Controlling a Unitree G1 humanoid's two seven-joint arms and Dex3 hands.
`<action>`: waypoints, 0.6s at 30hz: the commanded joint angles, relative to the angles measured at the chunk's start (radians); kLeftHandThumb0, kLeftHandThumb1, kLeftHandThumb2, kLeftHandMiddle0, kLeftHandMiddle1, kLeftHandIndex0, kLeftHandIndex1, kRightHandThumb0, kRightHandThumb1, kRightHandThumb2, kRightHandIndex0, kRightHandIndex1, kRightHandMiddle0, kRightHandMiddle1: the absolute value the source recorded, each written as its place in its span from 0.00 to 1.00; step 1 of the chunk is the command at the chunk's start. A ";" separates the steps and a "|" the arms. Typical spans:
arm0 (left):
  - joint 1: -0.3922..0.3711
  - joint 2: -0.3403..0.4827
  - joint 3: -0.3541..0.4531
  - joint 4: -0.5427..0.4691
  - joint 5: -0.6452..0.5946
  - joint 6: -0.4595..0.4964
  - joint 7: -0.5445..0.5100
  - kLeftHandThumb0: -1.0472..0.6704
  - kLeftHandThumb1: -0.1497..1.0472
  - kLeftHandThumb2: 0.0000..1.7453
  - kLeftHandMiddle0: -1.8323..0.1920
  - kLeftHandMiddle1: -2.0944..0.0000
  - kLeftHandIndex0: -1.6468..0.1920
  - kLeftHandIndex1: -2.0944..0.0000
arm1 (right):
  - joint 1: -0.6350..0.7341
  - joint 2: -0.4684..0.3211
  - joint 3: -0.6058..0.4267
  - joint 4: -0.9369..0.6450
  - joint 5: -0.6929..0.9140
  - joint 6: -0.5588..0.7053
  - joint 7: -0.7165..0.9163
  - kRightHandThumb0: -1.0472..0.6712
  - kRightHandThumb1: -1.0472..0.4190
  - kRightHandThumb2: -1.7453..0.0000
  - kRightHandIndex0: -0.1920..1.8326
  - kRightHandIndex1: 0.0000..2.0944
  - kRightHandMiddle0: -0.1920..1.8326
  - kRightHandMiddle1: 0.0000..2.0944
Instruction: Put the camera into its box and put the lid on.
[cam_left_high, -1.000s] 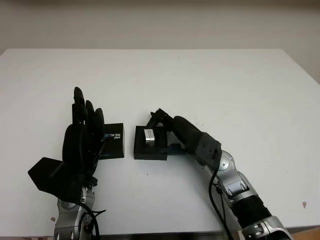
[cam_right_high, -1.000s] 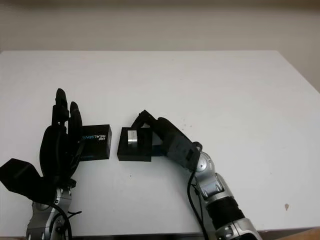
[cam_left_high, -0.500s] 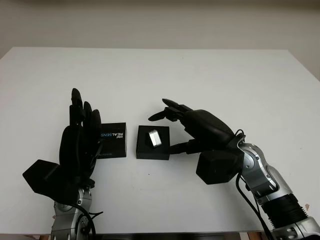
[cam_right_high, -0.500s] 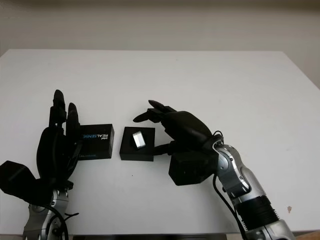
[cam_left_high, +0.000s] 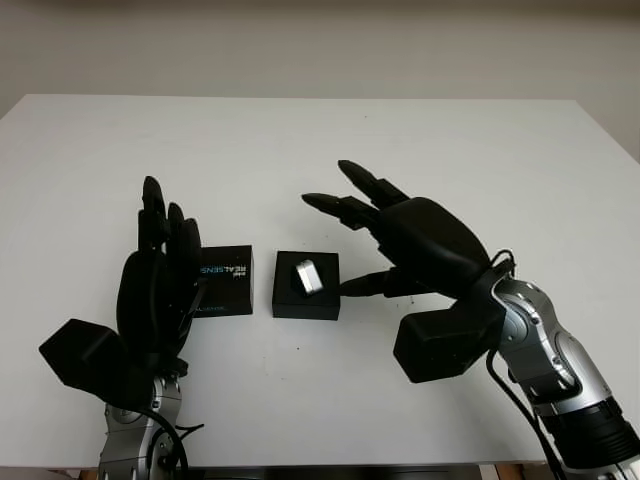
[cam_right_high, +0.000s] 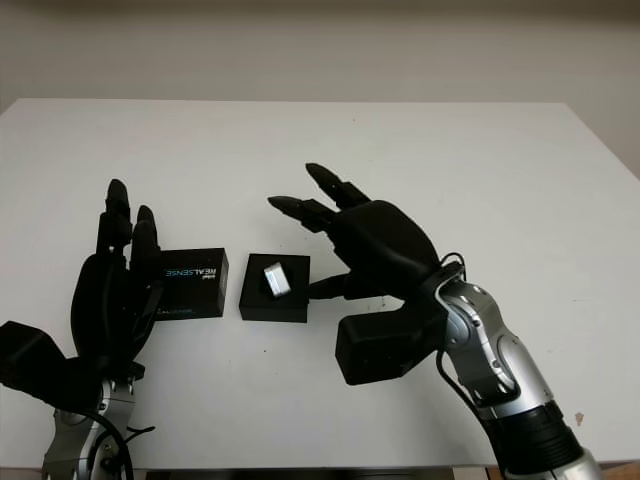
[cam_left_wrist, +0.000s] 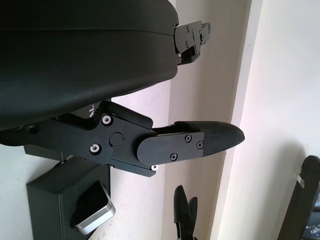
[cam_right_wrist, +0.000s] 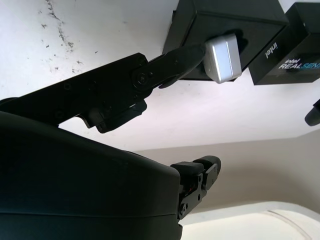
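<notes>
Though askew, camera (cam_left_high: 306, 276) in box (cam_left_high: 306, 297)

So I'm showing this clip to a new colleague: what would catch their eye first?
Probably the small silver camera, sitting tilted in the open black box at the table's middle. Next, the big black right hand, open just right of the box, then the left hand, open by the black lid printed REALSENSE.

Head stereo pair looks down at the table (cam_left_high: 420, 150); both close wrist views share the box (cam_right_wrist: 220, 30).
</notes>
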 joint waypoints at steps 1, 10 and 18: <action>0.006 0.007 0.001 -0.017 0.001 -0.003 -0.005 0.23 1.00 0.29 1.00 1.00 1.00 1.00 | -0.013 0.003 0.001 0.000 -0.010 -0.023 -0.034 0.34 0.14 0.97 0.13 0.05 0.27 0.10; 0.005 -0.001 0.000 -0.012 -0.001 -0.008 -0.003 0.24 1.00 0.29 1.00 1.00 1.00 1.00 | -0.076 0.022 0.028 0.207 -0.050 -0.215 -0.272 0.37 0.16 0.97 0.27 0.10 0.36 0.14; 0.003 -0.003 -0.004 -0.007 0.010 -0.008 0.005 0.23 1.00 0.28 1.00 1.00 1.00 1.00 | -0.259 -0.050 0.064 0.401 -0.012 -0.420 -0.212 0.38 0.17 0.97 0.28 0.13 0.29 0.25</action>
